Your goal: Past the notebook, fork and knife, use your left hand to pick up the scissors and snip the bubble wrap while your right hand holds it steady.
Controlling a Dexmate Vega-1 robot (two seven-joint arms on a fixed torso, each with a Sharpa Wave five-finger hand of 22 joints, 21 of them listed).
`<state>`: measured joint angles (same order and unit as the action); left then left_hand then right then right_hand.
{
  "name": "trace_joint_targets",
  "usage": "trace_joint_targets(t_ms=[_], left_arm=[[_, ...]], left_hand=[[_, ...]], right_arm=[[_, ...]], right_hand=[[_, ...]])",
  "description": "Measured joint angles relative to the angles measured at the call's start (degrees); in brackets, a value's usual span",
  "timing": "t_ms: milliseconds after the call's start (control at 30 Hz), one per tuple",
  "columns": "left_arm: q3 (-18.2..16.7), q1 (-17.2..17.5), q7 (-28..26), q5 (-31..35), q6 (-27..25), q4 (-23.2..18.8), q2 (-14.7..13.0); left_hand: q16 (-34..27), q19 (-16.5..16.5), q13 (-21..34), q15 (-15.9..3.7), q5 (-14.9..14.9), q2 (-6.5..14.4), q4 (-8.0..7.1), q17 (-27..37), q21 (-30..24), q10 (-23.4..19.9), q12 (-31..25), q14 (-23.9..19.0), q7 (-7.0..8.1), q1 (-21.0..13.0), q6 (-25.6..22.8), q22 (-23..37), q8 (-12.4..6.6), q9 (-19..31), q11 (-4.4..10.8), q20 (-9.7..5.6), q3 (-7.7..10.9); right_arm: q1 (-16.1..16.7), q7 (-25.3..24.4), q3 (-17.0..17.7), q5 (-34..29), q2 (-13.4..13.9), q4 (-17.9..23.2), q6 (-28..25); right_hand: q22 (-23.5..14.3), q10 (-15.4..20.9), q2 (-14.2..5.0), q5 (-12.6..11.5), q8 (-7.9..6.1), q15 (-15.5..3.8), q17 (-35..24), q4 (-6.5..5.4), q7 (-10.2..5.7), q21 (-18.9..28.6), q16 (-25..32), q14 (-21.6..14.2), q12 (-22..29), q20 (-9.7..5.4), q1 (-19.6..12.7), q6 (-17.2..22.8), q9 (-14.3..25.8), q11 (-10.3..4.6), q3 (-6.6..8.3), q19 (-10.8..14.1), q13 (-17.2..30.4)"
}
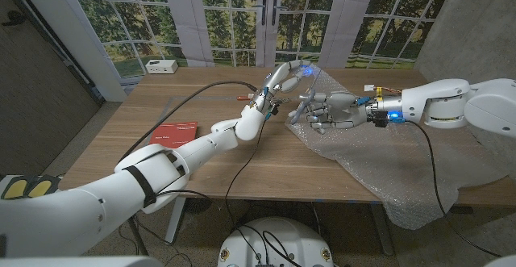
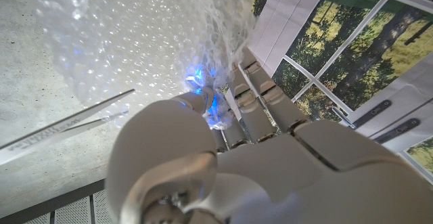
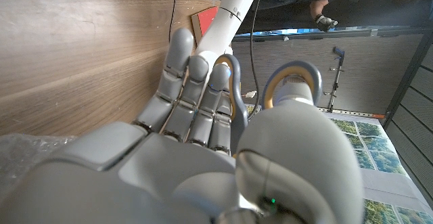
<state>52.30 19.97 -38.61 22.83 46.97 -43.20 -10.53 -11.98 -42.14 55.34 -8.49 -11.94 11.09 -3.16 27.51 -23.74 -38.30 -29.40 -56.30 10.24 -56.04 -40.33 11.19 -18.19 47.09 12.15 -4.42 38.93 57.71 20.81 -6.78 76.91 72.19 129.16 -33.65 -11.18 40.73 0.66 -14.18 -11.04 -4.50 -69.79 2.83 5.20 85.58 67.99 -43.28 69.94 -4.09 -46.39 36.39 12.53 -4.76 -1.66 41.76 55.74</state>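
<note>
1. The scissors (image 3: pixel 291 66) are off the table, but their handle loops sit between the thumb and fingers of the right hand (image 1: pixel 330 114), which looks to be gripping them
2. The left hand (image 1: pixel 282 77) is raised just beside it, against a lifted edge of the bubble wrap (image 1: pixel 379 158); I cannot tell whether it holds anything
3. No cut is visible, so the snipping seems still to do
4. The left wrist view alone shows the blades parted just in front of the wrap; the right wrist view alone shows the handle loops
</note>
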Motion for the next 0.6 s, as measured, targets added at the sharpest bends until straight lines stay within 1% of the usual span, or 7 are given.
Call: trace_joint_targets(t_ms=[200, 233, 500, 533, 600], left_arm=[[0.0, -0.2, 0.0, 0.2, 0.8, 0.3, -0.1], [0.0, -0.2, 0.1, 0.3, 1.0, 0.3, -0.1], [-0.3, -0.2, 0.6, 0.5, 1.7, -0.5, -0.5], [-0.4, -0.2, 0.6, 0.6, 1.7, -0.7, -0.5], [-0.5, -0.2, 0.7, 0.6, 1.8, -0.9, -0.6]], left_hand=[[0.0, 0.1, 0.0, 0.0, 0.0, 0.0, 0.0, 0.0, 0.0, 0.1, 0.0, 0.0, 0.0, 0.0, 0.0, 0.0, 0.0, 0.0, -0.08, 0.14, 0.0], [0.0, 0.2, 0.0, 0.0, 0.0, 0.0, 0.0, 0.0, -0.1, 0.1, 0.0, 0.0, 0.0, 0.0, 0.0, 0.0, 0.0, 0.0, -0.08, 0.22, 0.0], [0.0, 0.3, 0.0, 0.0, 0.0, 0.0, 0.24, 0.0, -0.2, -0.1, 0.1, 0.0, -0.01, 0.0, 0.0, 0.0, 0.0, 0.0, 0.14, 0.32, 0.24], [0.0, 0.3, 0.0, 0.0, 0.0, 0.0, 0.24, 0.0, -0.2, -0.1, 0.2, 0.0, 0.0, 0.0, 0.0, 0.0, 0.34, 0.0, 0.14, 0.32, 0.24], [0.0, 0.3, 0.0, 0.0, 0.0, 0.0, 0.24, 0.0, -0.2, -0.2, 0.2, 0.0, -0.01, 0.0, 0.0, 0.0, 0.41, 0.0, 0.12, 0.3, 0.24]], right_arm=[[-0.4, -0.3, -0.2, 0.0, 0.2, 0.2, -0.4], [-0.4, -0.3, -0.2, 0.0, 0.2, 0.2, -0.4], [-0.7, -0.4, -0.6, 0.0, 0.3, 0.4, -0.6], [-0.7, -0.4, -0.7, 0.0, 0.3, 0.5, -0.6], [-0.7, -0.4, -0.7, 0.0, 0.4, 0.5, -0.6]], right_hand=[[0.0, 0.0, -0.25, 0.0, 0.0, 0.0, -0.1, -0.15, -0.01, 0.0, 0.0, 0.0, 0.0, 0.0, 0.2, 0.0, 0.0, 0.0, -0.16, 0.0, 0.0], [0.0, 0.0, -0.55, 0.0, 0.0, 0.0, -0.1, -0.15, -0.01, 0.0, 0.0, 0.0, 0.0, 0.0, -0.1, 0.0, 0.0, 0.0, -0.16, 0.0, 0.1], [0.0, 0.0, -0.54, 0.0, 0.0, 0.0, 0.0, -0.15, -0.01, 0.0, 0.0, 0.0, 0.0, 0.0, -0.1, 0.0, 0.0, -0.01, -0.16, 0.0, 0.0], [0.0, 0.0, -0.54, 0.0, 0.0, 0.0, 0.0, -0.15, -0.01, 0.0, 0.0, 0.0, 0.0, 0.0, -0.1, 0.0, 0.0, -0.02, -0.16, 0.0, 0.0], [0.0, 0.0, -0.54, 0.0, 0.0, 0.0, 0.0, -0.15, -0.02, 0.0, 0.0, 0.0, 0.0, 0.0, -0.1, 0.0, 0.0, -0.04, -0.16, 0.0, 0.0]])
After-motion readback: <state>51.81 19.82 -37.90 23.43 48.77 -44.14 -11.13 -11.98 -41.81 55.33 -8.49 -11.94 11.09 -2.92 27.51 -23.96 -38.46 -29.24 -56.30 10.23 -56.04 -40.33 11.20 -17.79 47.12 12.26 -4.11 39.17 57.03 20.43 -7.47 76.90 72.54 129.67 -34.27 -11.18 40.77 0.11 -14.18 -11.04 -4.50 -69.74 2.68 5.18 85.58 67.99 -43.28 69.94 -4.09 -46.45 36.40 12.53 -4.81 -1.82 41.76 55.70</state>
